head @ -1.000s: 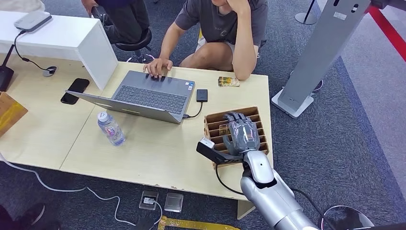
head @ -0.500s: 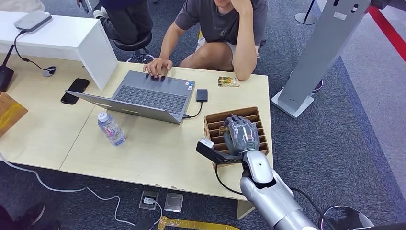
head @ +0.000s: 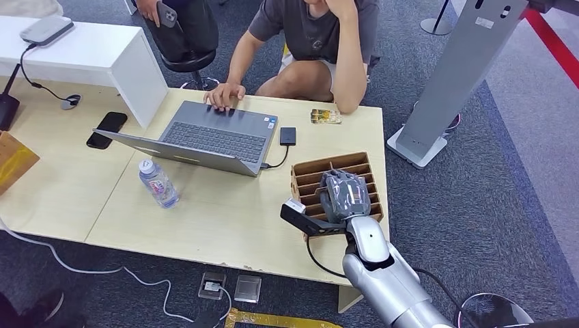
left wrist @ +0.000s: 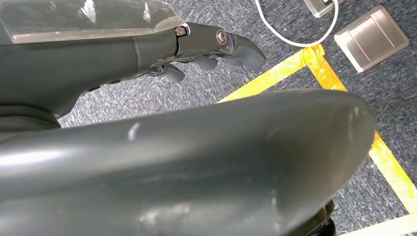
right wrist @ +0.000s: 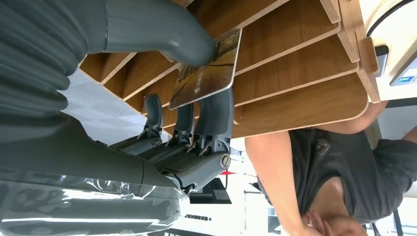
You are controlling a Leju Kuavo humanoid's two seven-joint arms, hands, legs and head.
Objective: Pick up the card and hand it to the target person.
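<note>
— Pinching the card [right wrist: 209, 69] between thumb and fingers, our right hand [head: 343, 195] sits down inside the wooden rack [head: 305, 176] at the near right corner of the table [head: 225, 219]. The card stands in one of the rack's slots, and from the wrist view the thumb presses one face while the darker fingers [right wrist: 215, 110] back the other.

— So we are at the grasp, then, not yet the lift?

— That is how we judge it. The card is gripped but sits between the wooden dividers, so nothing has left the rack yet. Next we need to draw it straight up along the slot, keeping it from scraping or jamming on a divider, then carry it across the table toward the person [head: 321, 41] seated on the far side.

— What else does the rack hold?

— We can make out no other card in its slots; our hand covers the middle ones, so we cannot be sure. A second card [head: 326, 117] lies flat on the table near the person's elbow, well apart from the rack.

— And our left hand [left wrist: 211, 46]?

— It hangs low over the carpet with its fingers nearly straight and nothing in them.
</note>
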